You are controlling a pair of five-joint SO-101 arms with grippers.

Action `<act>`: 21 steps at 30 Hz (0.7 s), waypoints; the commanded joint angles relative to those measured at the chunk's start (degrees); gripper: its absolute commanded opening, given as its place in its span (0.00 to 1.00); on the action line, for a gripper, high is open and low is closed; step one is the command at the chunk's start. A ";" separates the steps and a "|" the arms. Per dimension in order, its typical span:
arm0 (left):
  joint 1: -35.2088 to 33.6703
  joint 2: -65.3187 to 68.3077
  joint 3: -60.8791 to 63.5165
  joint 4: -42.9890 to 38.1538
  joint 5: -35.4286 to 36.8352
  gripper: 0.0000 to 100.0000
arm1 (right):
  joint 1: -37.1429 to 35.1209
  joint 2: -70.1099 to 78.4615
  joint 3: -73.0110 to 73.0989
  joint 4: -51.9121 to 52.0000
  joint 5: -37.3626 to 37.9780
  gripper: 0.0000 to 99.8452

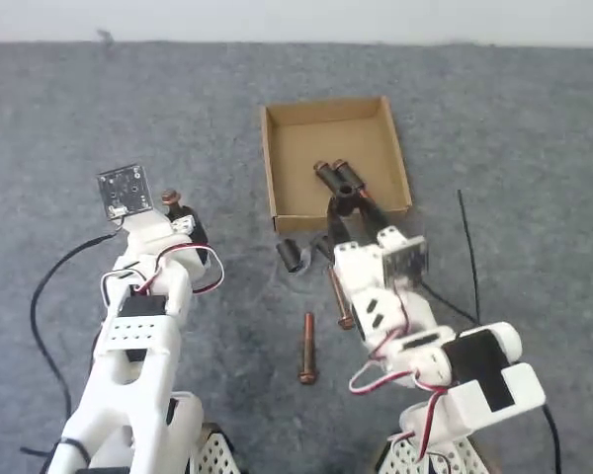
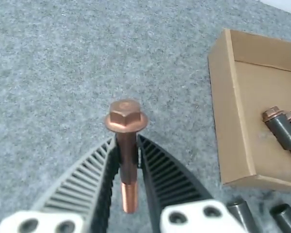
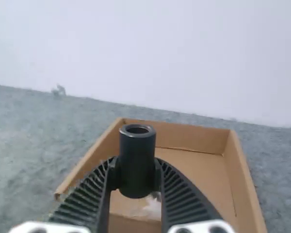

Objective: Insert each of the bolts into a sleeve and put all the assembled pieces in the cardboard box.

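Observation:
My left gripper [image 1: 175, 209] [image 2: 126, 141] is shut on a copper bolt [image 1: 171, 197] [image 2: 127, 155], hex head up, left of the cardboard box [image 1: 271, 168] [image 2: 230, 111]. My right gripper [image 1: 346, 202] [image 3: 136, 165] is shut on a black sleeve [image 1: 347, 188] [image 3: 137, 158], held upright with its bore facing up, just over the box's [image 3: 184, 138] near edge. Two assembled pieces [image 1: 329, 174] [image 2: 282, 128] lie inside the box. Two loose sleeves [image 1: 294, 255] [image 2: 243, 214] lie on the carpet in front of the box. Two loose bolts [image 1: 307, 348] lie nearer the arms.
Grey carpet covers the table. A second loose bolt [image 1: 339, 296] lies against the right arm's side. A thin black cable [image 1: 471, 252] runs to the right of the box. Open carpet stretches behind and left of the box.

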 commanded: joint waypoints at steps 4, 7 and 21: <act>0.44 -2.64 -0.48 -1.67 0.09 0.01 | -0.66 -0.31 7.38 -12.88 -0.79 0.00; 0.35 -2.64 -0.48 -1.67 0.00 0.01 | -0.75 -0.31 10.55 -17.01 -0.79 0.00; 3.60 -2.64 2.42 -16.53 0.26 0.01 | -0.40 1.01 9.23 -17.01 -0.88 0.00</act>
